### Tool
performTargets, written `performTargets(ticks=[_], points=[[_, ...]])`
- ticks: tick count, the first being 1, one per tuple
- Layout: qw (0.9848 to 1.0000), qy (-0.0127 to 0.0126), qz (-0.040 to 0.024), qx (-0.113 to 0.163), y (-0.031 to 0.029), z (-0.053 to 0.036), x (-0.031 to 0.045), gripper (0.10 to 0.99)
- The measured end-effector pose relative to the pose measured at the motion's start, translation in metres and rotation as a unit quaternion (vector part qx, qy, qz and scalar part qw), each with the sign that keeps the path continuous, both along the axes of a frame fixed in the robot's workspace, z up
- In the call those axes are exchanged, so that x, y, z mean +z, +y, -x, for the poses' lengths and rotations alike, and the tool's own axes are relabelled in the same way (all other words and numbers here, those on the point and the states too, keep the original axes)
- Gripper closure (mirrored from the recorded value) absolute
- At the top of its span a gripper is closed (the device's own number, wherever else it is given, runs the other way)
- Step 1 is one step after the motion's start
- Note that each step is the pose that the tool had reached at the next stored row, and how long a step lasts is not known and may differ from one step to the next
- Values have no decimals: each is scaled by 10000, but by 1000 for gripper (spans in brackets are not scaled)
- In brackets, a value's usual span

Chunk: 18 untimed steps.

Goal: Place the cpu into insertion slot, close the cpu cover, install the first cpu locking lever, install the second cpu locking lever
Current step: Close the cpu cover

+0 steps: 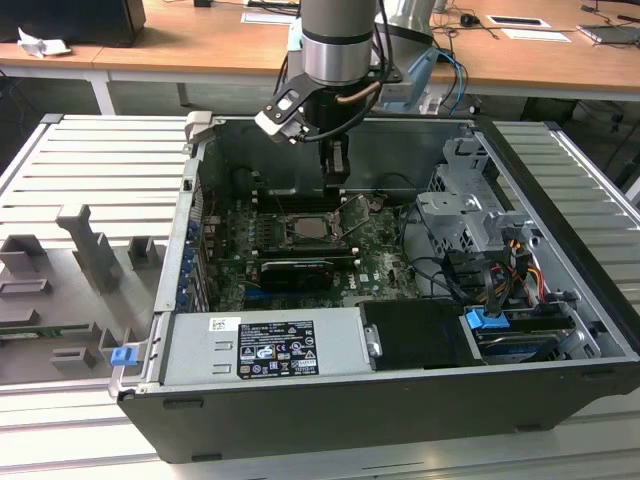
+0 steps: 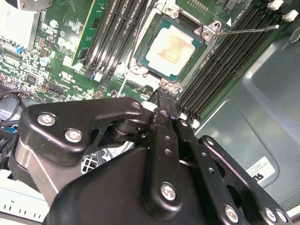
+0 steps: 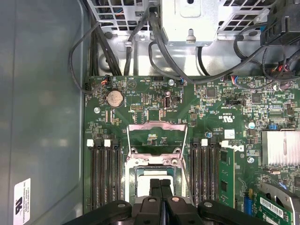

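Green motherboard (image 3: 154, 101) backdrop: cpu (image 2: 173, 47) lies in insertion slot (image 2: 140, 60), beneath end effector (image 2: 163, 93).

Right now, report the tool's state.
The tool: closed, holding nothing, close to the chip.

One gripper (image 3: 160, 183), one cpu (image 2: 173, 45), one insertion slot (image 2: 149, 60), one cpu cover (image 3: 157, 125), two thin locking levers (image 2: 247, 31), two banks of black memory slots (image 3: 107, 173), one coin battery (image 3: 114, 98), one green motherboard (image 3: 154, 105), one computer case (image 1: 330, 415)
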State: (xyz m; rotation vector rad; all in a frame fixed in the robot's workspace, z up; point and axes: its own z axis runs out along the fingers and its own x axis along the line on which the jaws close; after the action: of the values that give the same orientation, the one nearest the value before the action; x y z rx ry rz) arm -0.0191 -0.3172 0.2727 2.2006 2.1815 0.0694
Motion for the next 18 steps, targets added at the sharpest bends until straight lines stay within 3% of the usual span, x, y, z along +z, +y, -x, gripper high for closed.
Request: performTargets(ticks=[18], points=[[10000,0,0,0,1,-102,0,980]])
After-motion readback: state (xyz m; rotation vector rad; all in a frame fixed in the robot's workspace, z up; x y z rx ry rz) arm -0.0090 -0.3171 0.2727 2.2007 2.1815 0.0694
